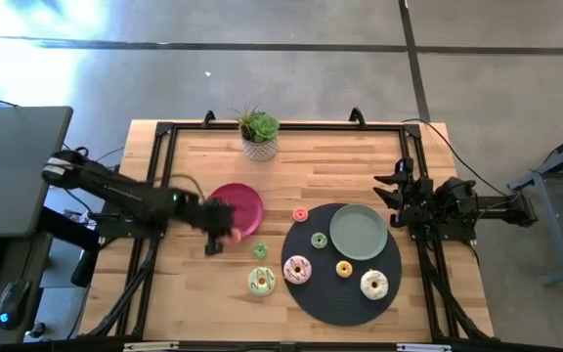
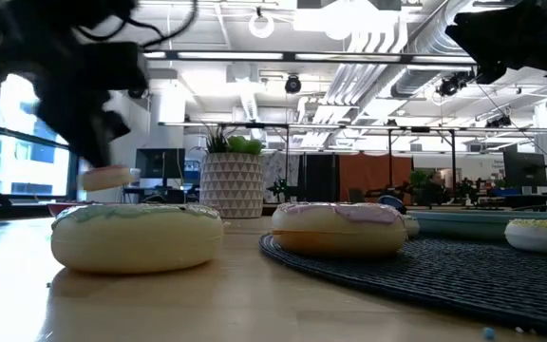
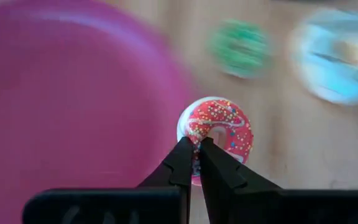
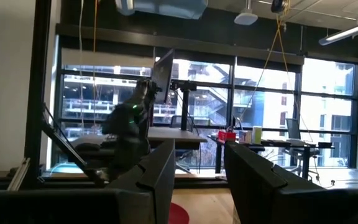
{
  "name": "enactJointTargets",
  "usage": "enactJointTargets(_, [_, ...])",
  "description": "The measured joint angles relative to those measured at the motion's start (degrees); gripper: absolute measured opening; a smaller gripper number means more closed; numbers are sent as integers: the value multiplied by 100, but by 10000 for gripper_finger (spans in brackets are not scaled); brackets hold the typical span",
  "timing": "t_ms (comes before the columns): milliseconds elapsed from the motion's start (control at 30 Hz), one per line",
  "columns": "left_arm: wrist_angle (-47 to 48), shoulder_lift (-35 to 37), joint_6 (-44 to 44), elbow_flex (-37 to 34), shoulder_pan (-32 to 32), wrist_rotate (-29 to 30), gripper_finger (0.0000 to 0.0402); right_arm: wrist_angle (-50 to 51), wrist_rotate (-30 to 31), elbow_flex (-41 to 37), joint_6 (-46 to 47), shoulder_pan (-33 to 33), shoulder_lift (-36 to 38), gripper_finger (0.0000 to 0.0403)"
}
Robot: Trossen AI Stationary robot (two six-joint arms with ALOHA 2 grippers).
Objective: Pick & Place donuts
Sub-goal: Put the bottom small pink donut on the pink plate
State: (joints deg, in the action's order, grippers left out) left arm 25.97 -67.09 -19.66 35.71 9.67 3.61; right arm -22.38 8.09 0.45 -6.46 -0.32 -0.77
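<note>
My left gripper (image 1: 219, 236) is shut on a tiny red-frosted donut (image 3: 217, 129) with sprinkles, beside the near rim of the magenta plate (image 1: 240, 203). A tiny green donut (image 1: 259, 251) and the pale green donut (image 1: 261, 282) lie flat on the wood. The pink (image 1: 297, 269), white (image 1: 373, 285), tiny yellow (image 1: 343, 268) and a second tiny green donut (image 1: 319, 240) lie on a dark round mat (image 1: 332, 301). A tiny orange donut (image 1: 299, 214) lies on the wood. My right gripper (image 1: 397, 200) waits open at the table's right edge. My left gripper pinches the red donut by one side of its ring (image 3: 194, 138) between its two fingertips (image 3: 182, 155), coming from above and pointing down. The donut is lifted clear of the table and sits level under the fingers (image 2: 108, 178), frosting up.
A grey-green plate (image 1: 359, 231) sits on the far part of the dark mat. A potted plant (image 1: 259, 135) stands at the table's far edge. Bare wood shows between the magenta plate and the mat, and along the near-left part of the table.
</note>
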Motion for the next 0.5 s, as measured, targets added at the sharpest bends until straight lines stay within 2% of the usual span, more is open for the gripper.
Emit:
enactJointTargets(100, [457, 41, 371, 237, -859, 46, 16, -12, 9, 2, 0, -2, -39, 129])
enactJointTargets(267, [556, -157, 1168, 287, -2155, -279, 16, 12, 290, 10, -148, -2, -249, 129])
enactJointTargets(367, [551, -393, 1467, 283, -2682, -402, 20, 26, 543, 22, -175, -4, -497, 129])
enactJointTargets(500, [378, -887, 1835, 280, -3053, -1005, 38, -113, 656, 28, -297, -7, -904, 129])
